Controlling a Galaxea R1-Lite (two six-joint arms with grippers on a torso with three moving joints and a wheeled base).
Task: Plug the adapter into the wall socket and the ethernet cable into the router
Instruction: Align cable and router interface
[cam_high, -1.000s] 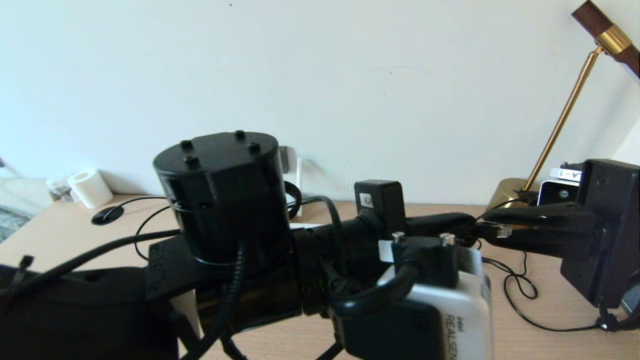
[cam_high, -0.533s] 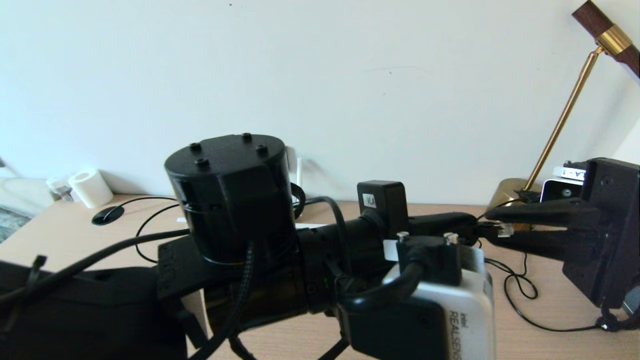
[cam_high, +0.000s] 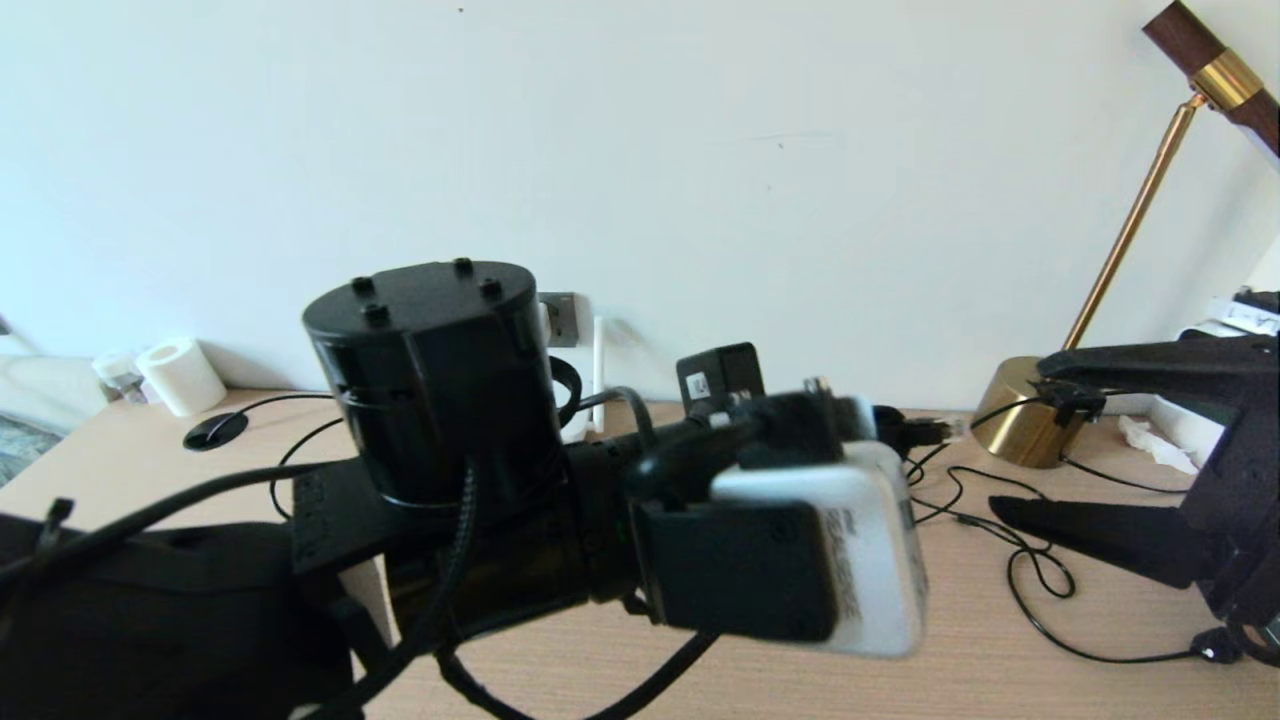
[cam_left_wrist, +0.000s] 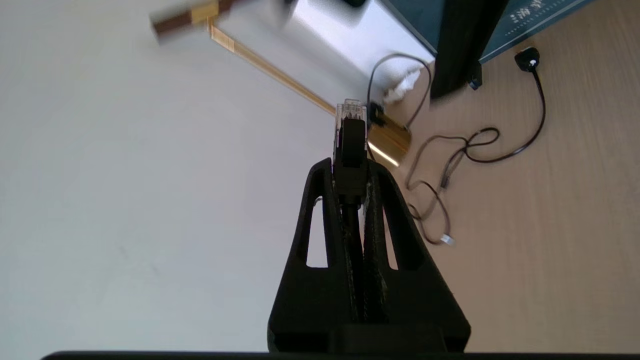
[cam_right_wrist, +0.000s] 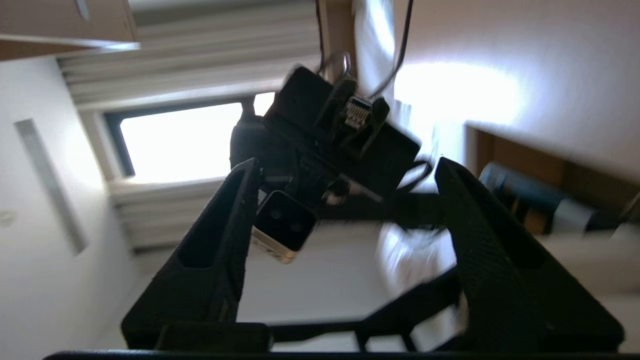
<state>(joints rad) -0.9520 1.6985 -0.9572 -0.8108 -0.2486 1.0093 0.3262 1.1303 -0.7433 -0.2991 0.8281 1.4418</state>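
Black left arm bulk fills mid head view, hiding most of the tabletop (cam_high: 1000, 660). Left pincer (cam_left_wrist: 350, 165) clamped on the ethernet cable (cam_left_wrist: 348, 135), clear tip poking past fingertips. Right pincer (cam_high: 1020, 440) spread wide, holding nothing, at the right edge. Wall socket (cam_high: 560, 318) half hidden.

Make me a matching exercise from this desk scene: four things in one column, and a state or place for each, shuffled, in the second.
Things:
1. left gripper
2. right gripper
3. brass lamp
4. paper roll

States or places:
A. open, holding nothing
B. standing on the desk at the robot's right
C. shut on the ethernet cable
D. lying by the wall at the robot's far left

Pairs: 1-C, 2-A, 3-B, 4-D
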